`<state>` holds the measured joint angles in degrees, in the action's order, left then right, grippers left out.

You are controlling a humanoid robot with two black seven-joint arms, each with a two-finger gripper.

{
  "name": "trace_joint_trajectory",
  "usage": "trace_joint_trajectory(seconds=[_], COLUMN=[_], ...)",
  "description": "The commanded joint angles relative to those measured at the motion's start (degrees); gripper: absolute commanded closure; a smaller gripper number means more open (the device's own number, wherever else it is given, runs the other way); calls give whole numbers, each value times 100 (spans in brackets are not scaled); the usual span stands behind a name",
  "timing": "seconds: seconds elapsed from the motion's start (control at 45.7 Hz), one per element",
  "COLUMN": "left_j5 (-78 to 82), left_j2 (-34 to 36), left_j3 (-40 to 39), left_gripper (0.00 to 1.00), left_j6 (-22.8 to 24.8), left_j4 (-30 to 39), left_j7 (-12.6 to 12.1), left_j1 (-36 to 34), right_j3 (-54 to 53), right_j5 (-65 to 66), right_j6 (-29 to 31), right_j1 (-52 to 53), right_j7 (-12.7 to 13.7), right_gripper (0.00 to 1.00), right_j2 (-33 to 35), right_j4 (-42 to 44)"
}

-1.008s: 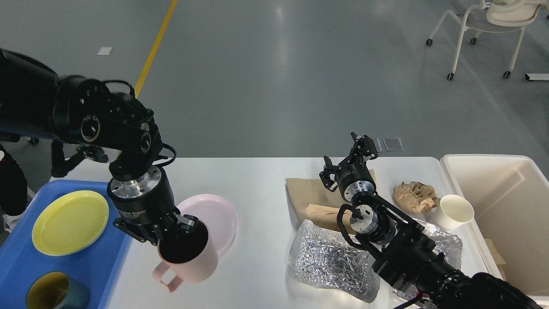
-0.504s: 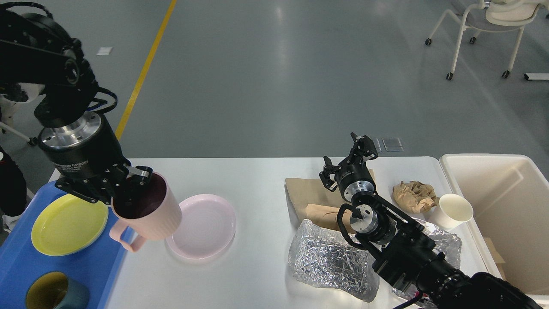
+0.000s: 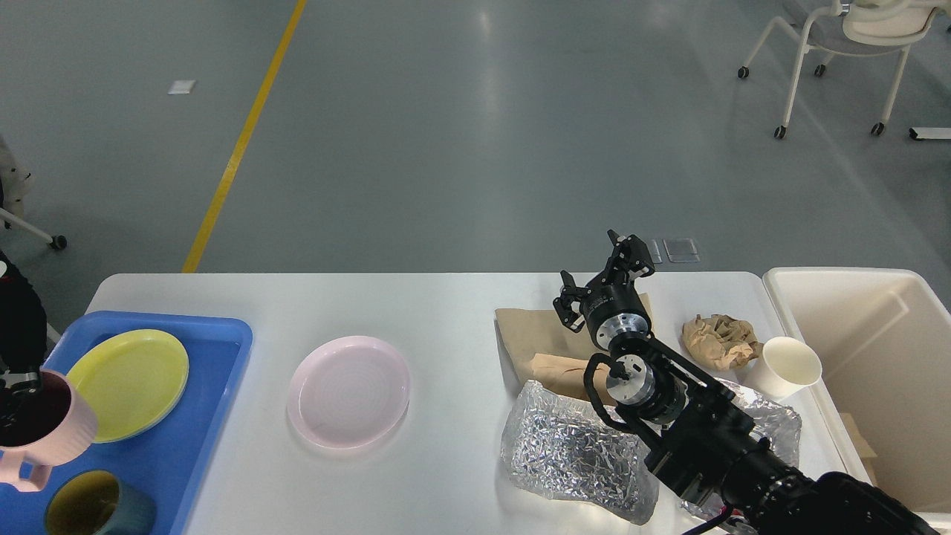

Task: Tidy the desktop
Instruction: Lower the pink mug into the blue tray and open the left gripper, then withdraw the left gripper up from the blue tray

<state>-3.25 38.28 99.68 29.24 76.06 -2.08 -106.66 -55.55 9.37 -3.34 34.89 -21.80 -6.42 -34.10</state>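
The left gripper (image 3: 13, 383), at the frame's left edge, has its fingers clamped on the pink mug (image 3: 41, 435) over the blue tray (image 3: 215, 386), which collects crockery. The right gripper (image 3: 605, 279) hovers, fingers apart, above the brown paper (image 3: 531, 334) on the white surface (image 3: 446, 312), presumably ready for waste.

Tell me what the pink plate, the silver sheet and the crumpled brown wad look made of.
Pink plate: likely glazed ceramic or hard plastic, going by its smooth, softly shiny surface.
Silver sheet: aluminium foil, with a finely crinkled, mirror-like glint.
Crumpled brown wad: kraft paper, matte with sharp creases.
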Motion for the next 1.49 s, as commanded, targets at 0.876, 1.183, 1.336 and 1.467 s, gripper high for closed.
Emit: trace_joint_trajectory(seconds=[0.876, 1.183, 1.336, 1.467], left_j5=[-17, -17, -17, -17], left_j2=[1323, 1323, 1305, 1261], left_j3=[-1873, -2049, -2057, -2057], left_gripper=[99, 59, 46, 38], left_j6=[-1693, -1913, -2019, -2019], left_j4=[-1339, -1383, -1375, -1375], left_j7=[-55, -47, -47, -47], left_j1=[2729, 2914, 3037, 3037], right_j3=[0, 0, 0, 0], right_j5=[-5, -5, -5, -5], right_j6=[0, 0, 0, 0], right_j1=[9, 9, 9, 9], right_j7=[0, 0, 0, 0], right_gripper=[0, 0, 0, 0], right_j2=[0, 0, 0, 0], right_j4=[0, 0, 0, 0])
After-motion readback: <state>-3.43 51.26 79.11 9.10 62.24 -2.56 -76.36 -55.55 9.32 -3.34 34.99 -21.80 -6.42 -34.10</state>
